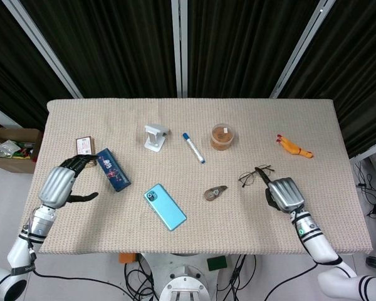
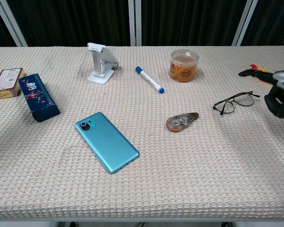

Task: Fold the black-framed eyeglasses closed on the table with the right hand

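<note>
The black-framed eyeglasses [image 1: 255, 175] [image 2: 234, 102] lie on the woven table cover at the right, lenses side by side, with nothing touching them. My right hand [image 1: 284, 194] [image 2: 277, 91] hovers just right of them, lifted off the cloth, its fingers [image 2: 250, 73] mostly closed and holding nothing. A small gap separates the hand from the nearest temple tip. I cannot tell how far the temples are folded in. My left hand [image 1: 64, 182] hovers at the table's left edge, fingers loosely spread and empty; the chest view does not show it.
A correction tape [image 2: 181, 121] lies left of the glasses and a teal phone [image 2: 107, 141] sits mid-table. Behind are a blue marker [image 2: 149, 79], a white stand [image 2: 102, 63], a jar of rubber bands [image 2: 183, 65] and a rubber chicken toy [image 1: 294, 147]. A dark blue box [image 2: 38, 97] lies far left.
</note>
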`<action>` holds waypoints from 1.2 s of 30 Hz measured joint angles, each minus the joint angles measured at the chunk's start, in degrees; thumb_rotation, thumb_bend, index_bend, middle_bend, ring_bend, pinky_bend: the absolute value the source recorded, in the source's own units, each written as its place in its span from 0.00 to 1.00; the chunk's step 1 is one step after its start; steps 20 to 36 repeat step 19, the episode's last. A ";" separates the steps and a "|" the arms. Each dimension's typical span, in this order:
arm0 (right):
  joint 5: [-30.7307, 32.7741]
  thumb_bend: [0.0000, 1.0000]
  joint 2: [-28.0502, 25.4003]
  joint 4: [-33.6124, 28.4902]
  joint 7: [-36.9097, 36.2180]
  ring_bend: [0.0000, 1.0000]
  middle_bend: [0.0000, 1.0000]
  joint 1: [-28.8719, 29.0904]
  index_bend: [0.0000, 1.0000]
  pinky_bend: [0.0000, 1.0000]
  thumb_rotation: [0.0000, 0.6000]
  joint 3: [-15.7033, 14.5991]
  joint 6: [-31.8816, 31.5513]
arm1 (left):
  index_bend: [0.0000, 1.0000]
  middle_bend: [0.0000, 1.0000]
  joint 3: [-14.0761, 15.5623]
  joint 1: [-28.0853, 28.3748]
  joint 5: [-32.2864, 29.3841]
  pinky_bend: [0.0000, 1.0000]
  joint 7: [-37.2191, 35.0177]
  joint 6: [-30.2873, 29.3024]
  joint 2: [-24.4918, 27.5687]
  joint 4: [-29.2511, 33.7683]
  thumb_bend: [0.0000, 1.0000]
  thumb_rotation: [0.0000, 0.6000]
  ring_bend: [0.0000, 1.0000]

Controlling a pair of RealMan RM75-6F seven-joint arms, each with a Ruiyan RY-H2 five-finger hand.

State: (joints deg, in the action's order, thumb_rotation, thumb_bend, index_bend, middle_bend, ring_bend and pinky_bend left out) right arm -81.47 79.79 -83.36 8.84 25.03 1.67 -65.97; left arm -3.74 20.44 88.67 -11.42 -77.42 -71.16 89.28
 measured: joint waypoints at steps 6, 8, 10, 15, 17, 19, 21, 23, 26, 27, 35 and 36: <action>-3.92 0.55 -5.52 -3.83 1.32 0.00 0.01 -7.17 0.00 0.08 1.00 -0.52 -15.06 | 0.17 0.20 0.53 -2.67 -0.09 0.27 3.34 -3.39 1.66 1.00 0.05 0.98 0.19; -4.58 0.49 -6.79 -4.42 1.97 0.00 0.00 -9.85 0.00 0.01 0.95 -0.74 -19.37 | 0.17 0.19 0.87 -3.83 -0.44 0.27 5.36 -4.51 2.04 1.20 0.05 0.93 0.18; -5.22 0.48 -7.34 -3.84 0.85 0.00 0.00 -12.69 0.00 0.00 0.86 -1.14 -23.93 | 0.17 0.18 1.35 -5.36 -0.90 0.26 8.80 -6.03 2.38 1.33 0.05 0.82 0.17; -3.68 0.46 -8.28 1.34 -5.32 0.00 0.00 -20.46 0.00 0.00 0.82 -2.84 -27.66 | 0.16 0.17 3.88 -11.05 -2.09 0.23 20.14 -10.54 3.35 2.01 0.04 0.47 0.14; -2.44 0.46 -8.79 1.97 -6.84 0.00 0.00 -21.52 0.00 0.00 0.82 -3.26 -26.82 | 0.16 0.17 5.16 -13.62 -2.31 0.23 22.53 -12.33 3.99 2.47 0.04 0.45 0.14; -2.01 0.46 -9.14 2.26 -7.63 0.00 0.00 -21.94 0.00 0.00 0.82 -3.44 -25.67 | 0.16 0.17 6.20 -15.68 -2.28 0.23 22.99 -14.05 4.55 2.72 0.04 0.44 0.14; -2.01 0.46 -9.14 2.26 -7.63 0.00 0.00 -21.94 0.00 0.00 0.82 -3.44 -25.67 | 0.16 0.17 6.20 -15.68 -2.28 0.23 22.99 -14.05 4.55 2.72 0.04 0.44 0.14; -2.01 0.46 -9.14 2.26 -7.63 0.00 0.00 -21.94 0.00 0.00 0.82 -3.44 -25.67 | 0.16 0.17 6.20 -15.68 -2.28 0.23 22.99 -14.05 4.55 2.72 0.04 0.44 0.14; -2.01 0.46 -9.14 2.26 -7.63 0.00 0.00 -21.94 0.00 0.00 0.82 -3.44 -25.67 | 0.16 0.17 6.20 -15.68 -2.28 0.23 22.99 -14.05 4.55 2.72 0.04 0.44 0.14; -2.01 0.46 -9.14 2.26 -7.63 0.00 0.00 -21.94 0.00 0.00 0.82 -3.44 -25.67 | 0.16 0.17 6.20 -15.68 -2.28 0.23 22.99 -14.05 4.55 2.72 0.04 0.44 0.14; -2.01 0.46 -9.14 2.26 -7.63 0.00 0.00 -21.94 0.00 0.00 0.82 -3.44 -25.67 | 0.16 0.17 6.20 -15.68 -2.28 0.23 22.99 -14.05 4.55 2.72 0.04 0.44 0.14; -2.01 0.46 -9.14 2.26 -7.63 0.00 0.00 -21.94 0.00 0.00 0.82 -3.44 -25.67 | 0.16 0.17 6.20 -15.68 -2.28 0.23 22.99 -14.05 4.55 2.72 0.04 0.44 0.14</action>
